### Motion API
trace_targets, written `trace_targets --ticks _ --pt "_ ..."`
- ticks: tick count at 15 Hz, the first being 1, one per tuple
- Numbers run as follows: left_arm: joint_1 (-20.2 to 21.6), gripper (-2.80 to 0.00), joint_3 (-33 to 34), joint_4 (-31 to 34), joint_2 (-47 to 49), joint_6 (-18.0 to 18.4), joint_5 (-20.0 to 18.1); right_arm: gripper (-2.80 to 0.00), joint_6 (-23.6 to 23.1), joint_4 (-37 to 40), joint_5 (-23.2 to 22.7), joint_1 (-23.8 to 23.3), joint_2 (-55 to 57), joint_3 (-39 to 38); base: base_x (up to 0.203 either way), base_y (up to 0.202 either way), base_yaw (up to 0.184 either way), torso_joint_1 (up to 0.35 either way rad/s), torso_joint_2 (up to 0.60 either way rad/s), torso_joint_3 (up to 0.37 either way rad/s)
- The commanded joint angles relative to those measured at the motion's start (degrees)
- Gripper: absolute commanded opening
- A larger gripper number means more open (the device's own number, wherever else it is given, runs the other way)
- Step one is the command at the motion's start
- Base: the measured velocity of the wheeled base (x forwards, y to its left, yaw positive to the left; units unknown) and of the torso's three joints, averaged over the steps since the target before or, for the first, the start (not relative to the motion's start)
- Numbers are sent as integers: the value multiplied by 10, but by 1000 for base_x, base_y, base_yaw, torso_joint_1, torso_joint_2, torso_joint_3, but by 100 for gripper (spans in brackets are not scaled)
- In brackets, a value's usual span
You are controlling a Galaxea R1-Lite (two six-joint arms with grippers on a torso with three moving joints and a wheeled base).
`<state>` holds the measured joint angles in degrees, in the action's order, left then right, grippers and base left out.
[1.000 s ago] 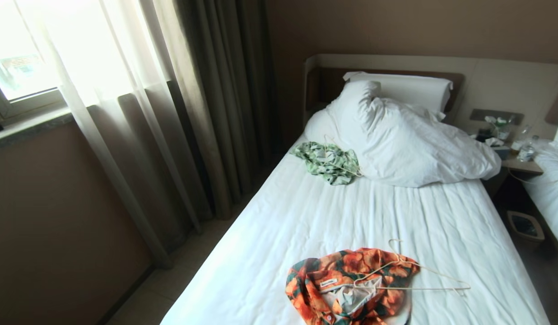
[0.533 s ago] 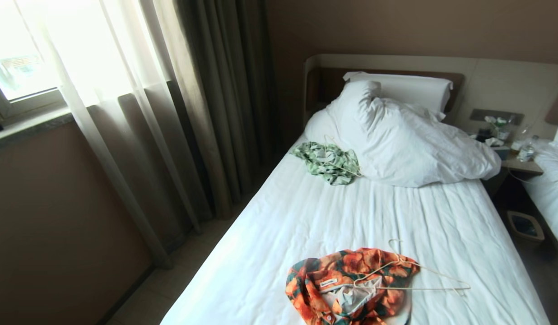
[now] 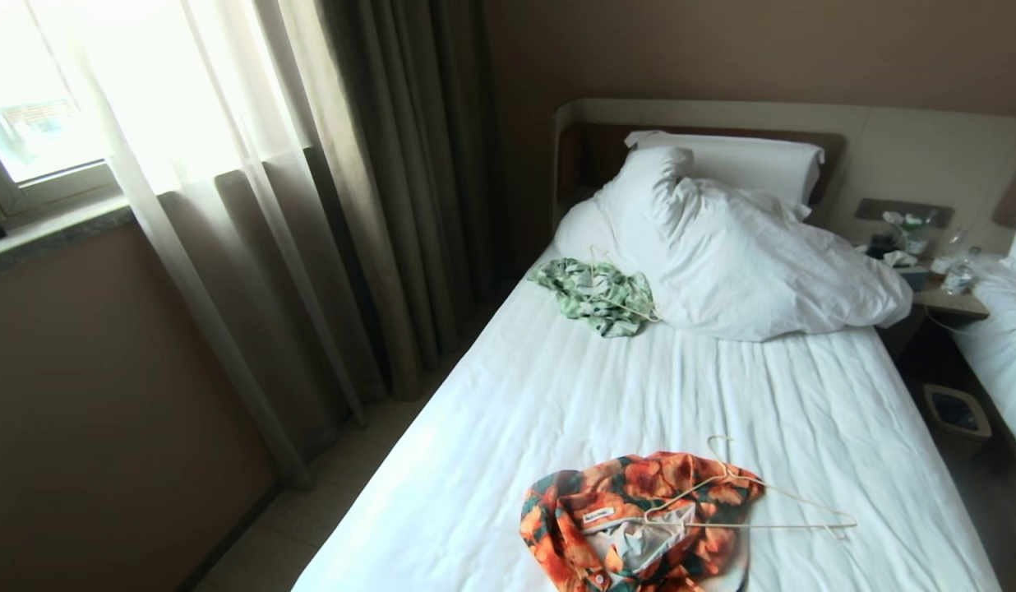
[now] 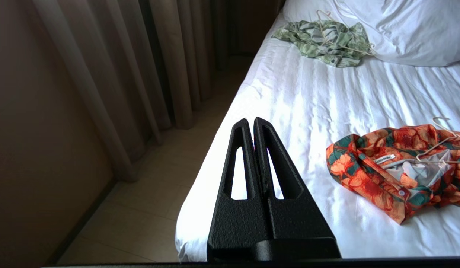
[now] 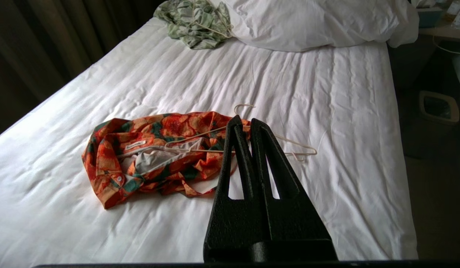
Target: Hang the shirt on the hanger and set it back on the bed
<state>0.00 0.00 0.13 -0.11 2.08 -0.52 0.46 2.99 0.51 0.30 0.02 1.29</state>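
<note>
The orange-flowered shirt (image 3: 631, 518) lies crumpled near the foot of the bed (image 3: 557, 395), collar label facing up. A thin cream hanger (image 3: 755, 506) rests partly on the shirt and partly on the sheet to its right. The shirt (image 4: 397, 167) also shows in the left wrist view, off to the side of my shut left gripper (image 4: 250, 120), which hovers over the bed's near corner. My right gripper (image 5: 245, 120) is shut and empty, held back above the sheet in front of the hanger (image 5: 267, 143) and shirt (image 5: 155, 149). Neither arm appears in the head view.
A pale green-and-white shirt (image 3: 600, 296) with its own hanger lies by the bunched duvet (image 3: 738, 255) and pillow. Curtains (image 3: 344, 197) and tiled floor run along the bed's left. A nightstand (image 3: 935, 279), bin (image 3: 956, 415) and a second bed stand to the right.
</note>
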Motion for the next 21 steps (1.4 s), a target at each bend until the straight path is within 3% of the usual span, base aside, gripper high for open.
trace_targets --ticks 1,21 --pt "0 -280 1 0 0 0 -1 -280 0 0 0 0 -1 0 0 0 0 0 0 0" --pt "0 -280 1 -1 0 0 -1 -280 -3 -1 0 0 -1 -1 0 0 0 0 0 0"
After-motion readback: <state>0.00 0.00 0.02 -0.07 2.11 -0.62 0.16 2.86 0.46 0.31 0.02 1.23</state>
